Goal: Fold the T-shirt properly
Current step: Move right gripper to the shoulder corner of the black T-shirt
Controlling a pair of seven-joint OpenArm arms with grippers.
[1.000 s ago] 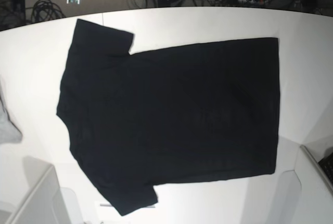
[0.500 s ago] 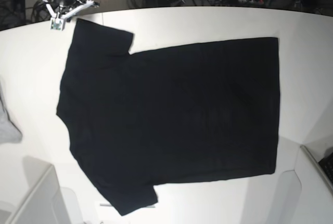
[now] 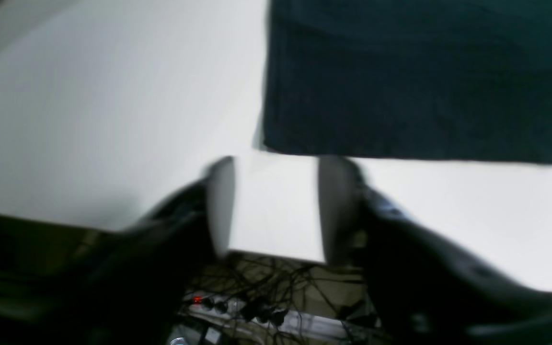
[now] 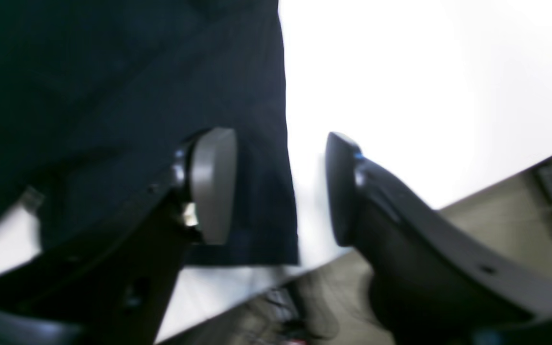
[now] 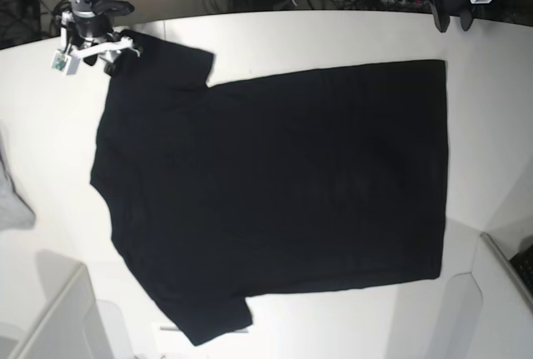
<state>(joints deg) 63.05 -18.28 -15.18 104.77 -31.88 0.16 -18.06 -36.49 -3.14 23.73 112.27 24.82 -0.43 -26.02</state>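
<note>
We see black T-shirt (image 5: 275, 192) flat on surface (image 5: 333, 34), long axis left-right, right jaws spread astride sleeve edge, left jaws spread just off hem corner

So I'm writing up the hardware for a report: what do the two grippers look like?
Both the left gripper and the right gripper have black curved fingers ending in grey rounded pads. From the base view, white brackets sit at the wrists, and the right one carries a small green-marked board.
</note>
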